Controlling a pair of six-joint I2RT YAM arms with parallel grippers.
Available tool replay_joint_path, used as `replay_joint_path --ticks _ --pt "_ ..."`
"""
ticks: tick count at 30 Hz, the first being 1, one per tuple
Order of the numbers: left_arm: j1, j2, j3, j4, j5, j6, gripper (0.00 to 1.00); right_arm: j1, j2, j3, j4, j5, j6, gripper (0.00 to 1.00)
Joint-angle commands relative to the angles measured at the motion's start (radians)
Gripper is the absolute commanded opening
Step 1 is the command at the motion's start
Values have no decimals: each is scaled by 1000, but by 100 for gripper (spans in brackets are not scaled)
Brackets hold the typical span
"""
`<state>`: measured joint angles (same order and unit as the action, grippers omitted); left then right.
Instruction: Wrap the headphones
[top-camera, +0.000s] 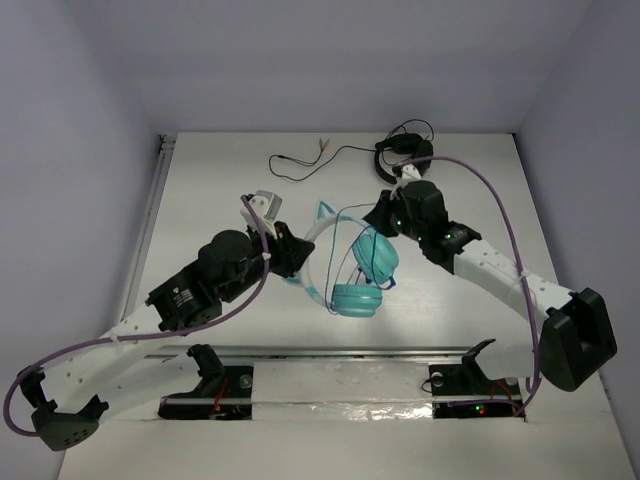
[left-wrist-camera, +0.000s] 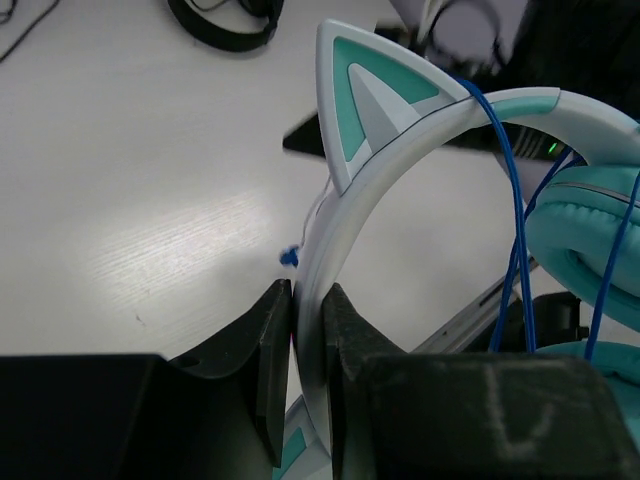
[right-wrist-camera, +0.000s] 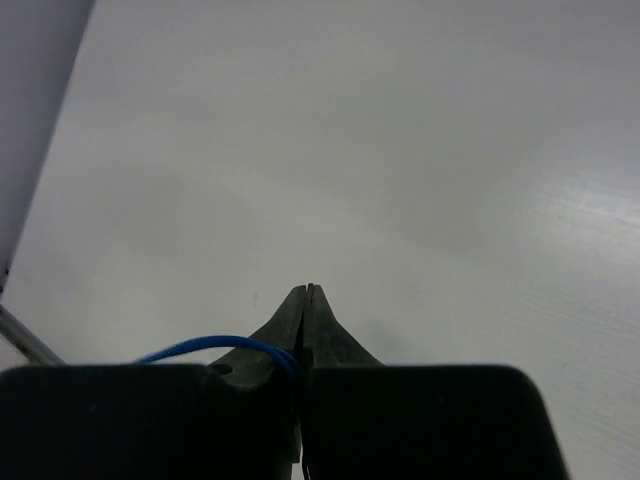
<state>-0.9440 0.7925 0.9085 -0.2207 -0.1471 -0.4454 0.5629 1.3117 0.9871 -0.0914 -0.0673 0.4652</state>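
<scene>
The teal headphones (top-camera: 362, 275) are held off the table in the middle of the top view, with the two round ear cups hanging low. My left gripper (left-wrist-camera: 307, 290) is shut on the pale headband (left-wrist-camera: 400, 140) just below a cat-ear point (left-wrist-camera: 370, 100). A teal ear cup (left-wrist-camera: 590, 230) hangs to its right, and the thin blue cable (left-wrist-camera: 515, 200) runs over the headband. My right gripper (right-wrist-camera: 308, 290) is shut, with the blue cable (right-wrist-camera: 215, 345) pinched near the base of its fingers. In the top view the right gripper (top-camera: 383, 215) sits just behind the ear cups and the left gripper (top-camera: 297, 255) sits to their left.
Black headphones (top-camera: 405, 155) lie at the back of the table, with their black cable (top-camera: 310, 165) trailing left. A metal rail (top-camera: 340, 352) runs along the near edge by the arm bases. Walls close in the left, right and back sides.
</scene>
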Motion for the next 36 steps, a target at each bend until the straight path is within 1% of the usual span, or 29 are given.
replay_joint_path --ticks 1,3,6,9,13,15,17,20,21,23,26,29,31,33,36 --pt "5 -26 122 159 -77 -53 0 -6 -8 -117 136 -132 1 0" --pt "14 2 173 155 -88 -52 0 -6 -23 -149 177 -184 -3 0" --pt "14 51 239 115 -104 -47 0 -6 -58 -209 223 -218 -2 0" --pt "14 102 308 52 -137 -24 0 -6 -78 -275 306 -267 38 0" --pt "14 151 398 -31 -212 8 0 -6 -48 -340 400 -307 99 0" --pt "34 180 438 -37 -226 14 0 -6 -22 -375 462 -343 131 0" --pt "34 204 455 -22 -233 16 0 18 -12 -393 527 -362 157 1" --pt "59 232 454 29 -212 1 0 31 -8 -424 612 -373 177 5" --pt "59 249 451 41 -197 -3 0 31 -3 -430 636 -390 181 9" --pt "68 269 457 63 -169 -12 0 31 26 -438 686 -399 184 12" --pt "68 298 478 66 -154 -13 0 31 73 -423 720 -416 182 13" --pt "68 323 516 38 -175 -3 0 31 99 -416 743 -440 196 12" --pt "79 343 538 24 -186 7 0 31 119 -426 760 -445 210 15" --pt "100 358 546 24 -193 13 0 31 136 -436 771 -451 217 19" --pt "145 382 549 26 -197 10 0 40 144 -447 768 -448 233 19"
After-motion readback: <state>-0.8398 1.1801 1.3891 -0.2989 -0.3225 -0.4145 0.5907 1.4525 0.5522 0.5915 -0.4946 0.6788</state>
